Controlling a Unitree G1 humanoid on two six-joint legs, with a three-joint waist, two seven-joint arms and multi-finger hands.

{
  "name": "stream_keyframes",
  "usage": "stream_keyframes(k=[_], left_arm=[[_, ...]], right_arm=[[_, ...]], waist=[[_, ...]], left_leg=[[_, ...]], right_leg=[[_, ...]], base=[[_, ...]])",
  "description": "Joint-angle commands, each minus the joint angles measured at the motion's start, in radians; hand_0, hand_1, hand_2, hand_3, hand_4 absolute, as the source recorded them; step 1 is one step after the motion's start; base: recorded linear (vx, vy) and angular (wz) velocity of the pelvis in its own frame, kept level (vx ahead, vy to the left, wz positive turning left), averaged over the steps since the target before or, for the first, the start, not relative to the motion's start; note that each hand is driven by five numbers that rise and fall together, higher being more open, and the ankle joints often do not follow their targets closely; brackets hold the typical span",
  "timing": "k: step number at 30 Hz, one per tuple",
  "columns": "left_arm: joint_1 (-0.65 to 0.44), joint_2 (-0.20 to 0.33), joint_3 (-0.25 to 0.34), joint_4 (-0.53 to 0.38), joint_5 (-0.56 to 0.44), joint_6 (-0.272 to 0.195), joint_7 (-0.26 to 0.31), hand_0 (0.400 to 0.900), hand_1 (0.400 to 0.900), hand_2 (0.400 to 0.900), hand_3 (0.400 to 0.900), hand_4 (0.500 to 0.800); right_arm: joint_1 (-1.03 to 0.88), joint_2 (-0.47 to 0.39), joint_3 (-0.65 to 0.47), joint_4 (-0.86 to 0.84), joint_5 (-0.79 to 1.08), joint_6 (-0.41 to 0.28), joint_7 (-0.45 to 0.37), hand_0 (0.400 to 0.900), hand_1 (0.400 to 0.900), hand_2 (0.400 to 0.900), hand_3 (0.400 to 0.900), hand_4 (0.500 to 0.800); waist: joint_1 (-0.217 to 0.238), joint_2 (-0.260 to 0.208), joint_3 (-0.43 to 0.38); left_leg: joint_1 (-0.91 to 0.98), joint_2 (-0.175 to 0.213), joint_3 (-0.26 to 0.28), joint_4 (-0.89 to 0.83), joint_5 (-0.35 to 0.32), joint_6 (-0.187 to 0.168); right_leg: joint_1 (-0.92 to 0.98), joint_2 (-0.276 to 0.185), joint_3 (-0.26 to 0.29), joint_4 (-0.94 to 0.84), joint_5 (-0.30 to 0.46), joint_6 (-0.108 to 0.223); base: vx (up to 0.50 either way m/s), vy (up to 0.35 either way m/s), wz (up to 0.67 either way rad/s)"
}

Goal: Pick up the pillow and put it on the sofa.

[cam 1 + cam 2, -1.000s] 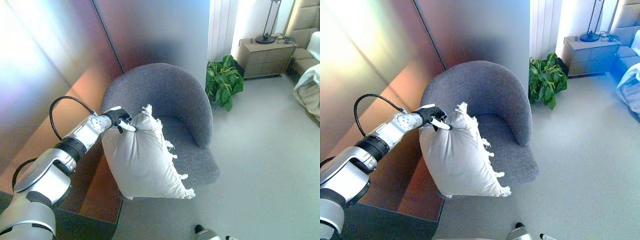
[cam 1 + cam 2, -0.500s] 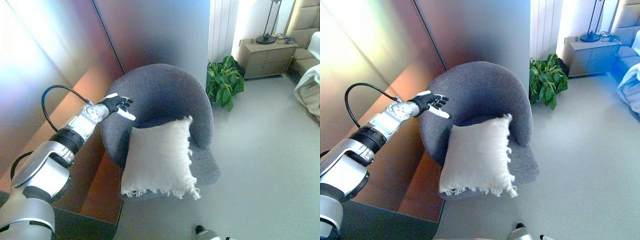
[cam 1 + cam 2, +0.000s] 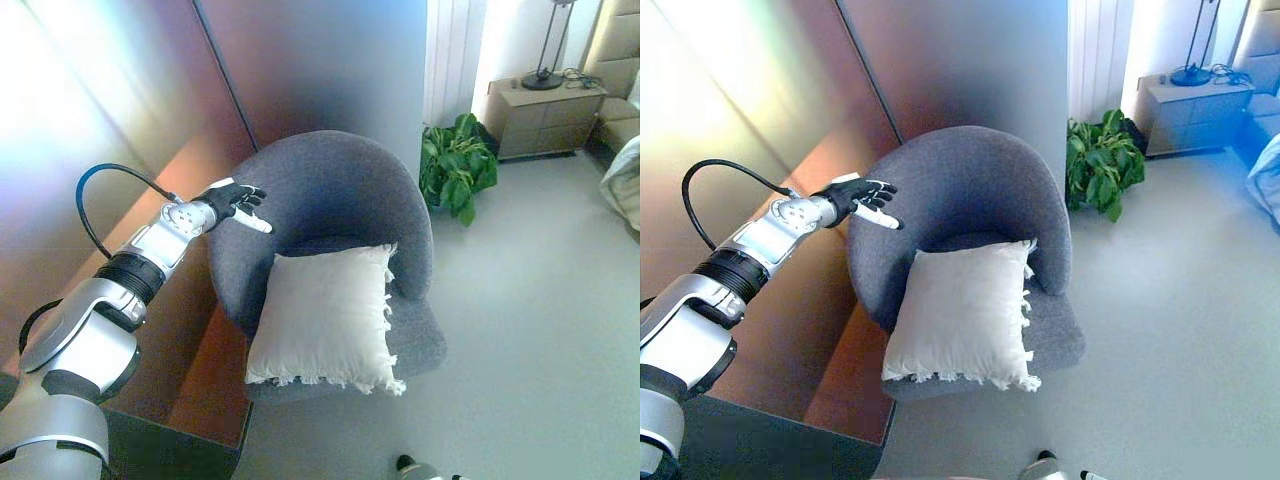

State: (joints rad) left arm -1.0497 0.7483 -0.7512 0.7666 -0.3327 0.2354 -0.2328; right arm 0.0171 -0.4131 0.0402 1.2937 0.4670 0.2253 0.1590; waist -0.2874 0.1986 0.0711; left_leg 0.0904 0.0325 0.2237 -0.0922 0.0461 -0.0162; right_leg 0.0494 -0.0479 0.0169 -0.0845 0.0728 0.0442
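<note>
A white fringed pillow [image 3: 325,318] lies on the seat of a round grey armchair [image 3: 340,190], leaning against its back; it also shows in the right eye view [image 3: 960,315]. My left hand [image 3: 232,202] hovers over the chair's left rim, up and left of the pillow, apart from it. Its fingers are spread open and hold nothing. It shows in the right eye view too [image 3: 858,195]. My right hand just shows at the bottom edge.
A reddish-brown wall panel [image 3: 120,120] runs along the left, close behind the chair. A green potted plant [image 3: 457,165] stands behind the chair to the right, with a bedside cabinet [image 3: 540,118] and a lamp beyond. A bed edge [image 3: 625,185] is at far right.
One second ago my left hand held the pillow's top corner upright over the chair. It has let go; the pillow dropped flat onto the seat and the hand lifted away, open.
</note>
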Motion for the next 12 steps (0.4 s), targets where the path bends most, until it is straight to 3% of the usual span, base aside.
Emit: stream_keyframes(k=[1,4,12], left_arm=[[-0.099,0.1,0.127,0.005,-0.056,-0.093,-0.005,0.9,0.9,0.9,0.9,0.8],[0.006,0.072,0.149,-0.038,-0.039,-0.124,-0.031,0.9,0.9,0.9,0.9,0.8],[0.279,-0.011,0.214,-0.106,-0.029,-0.183,-0.033,0.9,0.9,0.9,0.9,0.8]], right_arm=[[0.01,0.012,0.045,0.014,-0.026,-0.022,-0.001,0.9,0.9,0.9,0.9,0.8],[0.008,0.019,0.056,0.006,-0.042,-0.036,0.003,0.9,0.9,0.9,0.9,0.8],[0.002,0.032,0.07,-0.009,-0.064,-0.054,0.01,0.9,0.9,0.9,0.9,0.8]], waist=[[0.034,-0.057,-0.058],[0.048,-0.074,-0.057],[0.096,-0.115,-0.051]], left_leg=[[0.051,-0.051,0.006,0.045,-0.113,-0.018],[0.05,-0.051,-0.009,0.042,-0.113,-0.014],[0.048,-0.055,-0.038,0.041,-0.114,-0.003]], right_leg=[[0.002,0.0,-0.043,0.027,-0.048,0.09],[0.003,0.001,-0.044,0.03,-0.05,0.084],[0.015,0.0,-0.061,0.032,-0.055,0.075]], base=[[-0.04,0.022,0.04],[-0.04,0.021,0.06],[-0.03,0.019,0.09]])
